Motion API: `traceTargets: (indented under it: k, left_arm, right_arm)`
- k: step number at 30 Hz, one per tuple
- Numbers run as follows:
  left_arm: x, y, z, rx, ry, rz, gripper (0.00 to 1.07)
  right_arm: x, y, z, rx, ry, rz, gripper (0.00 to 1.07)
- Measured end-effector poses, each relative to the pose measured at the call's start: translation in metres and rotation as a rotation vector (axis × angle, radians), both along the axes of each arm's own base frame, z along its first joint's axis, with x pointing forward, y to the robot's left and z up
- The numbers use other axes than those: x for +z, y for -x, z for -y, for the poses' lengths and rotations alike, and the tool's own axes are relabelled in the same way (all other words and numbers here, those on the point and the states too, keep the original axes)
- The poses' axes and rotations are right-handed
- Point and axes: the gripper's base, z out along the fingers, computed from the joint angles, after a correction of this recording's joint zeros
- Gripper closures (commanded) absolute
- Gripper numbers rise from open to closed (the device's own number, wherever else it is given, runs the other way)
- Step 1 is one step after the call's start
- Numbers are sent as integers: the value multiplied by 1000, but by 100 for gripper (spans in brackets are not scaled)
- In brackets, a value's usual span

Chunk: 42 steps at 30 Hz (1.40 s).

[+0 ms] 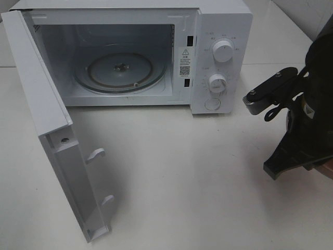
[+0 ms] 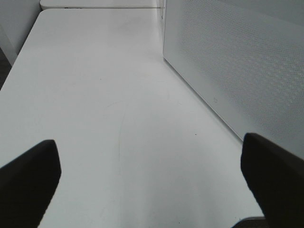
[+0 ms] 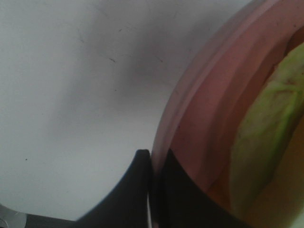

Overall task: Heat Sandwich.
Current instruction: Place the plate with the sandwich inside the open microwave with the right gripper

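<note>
On the white table (image 1: 182, 172), the microwave (image 1: 223, 21) stands open with a glass tray (image 1: 122, 70) inside. At the right, the pink plate (image 3: 204, 109) holds the sandwich (image 3: 266, 137). The right gripper (image 3: 152, 190) pinches the plate's rim; the left gripper (image 2: 148, 145) has its fingers wide apart.

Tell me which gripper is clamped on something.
The right gripper: its jaws pinch the rim of the pink plate, while the left gripper hangs open over the table.

The exterior high view looks steeply down at the white box-shaped microwave oven (image 1: 223, 21) on the white tabletop (image 1: 182, 172); the left wrist view skims low across that tabletop, beside a white perforated panel (image 2: 237, 61); the right wrist view sits very close to the round pink plate (image 3: 199, 109), tabletop beyond.
</note>
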Motion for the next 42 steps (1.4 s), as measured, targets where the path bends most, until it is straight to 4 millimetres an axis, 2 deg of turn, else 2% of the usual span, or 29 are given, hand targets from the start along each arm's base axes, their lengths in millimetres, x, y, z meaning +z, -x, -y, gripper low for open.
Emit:
traceTargets:
  k: [5, 14, 19, 33, 42]
  left_arm:
    - [0, 0, 0, 0, 0, 0, 9]
    - [0, 0, 0, 0, 0, 0, 9]
    - [0, 0, 0, 0, 0, 0, 9]
    - [0, 0, 0, 0, 0, 0, 9]
    - [0, 0, 0, 0, 0, 0, 9]
  right_arm:
    - [12, 14, -11, 62, -4, 17, 106]
    - [21, 32, -25, 149, 2, 23, 106]
    - [26, 49, -39, 244, 0, 21, 105]
    - [29, 87, -70, 484, 13, 12, 105]
    - [29, 112, -86, 716, 41, -10, 105]
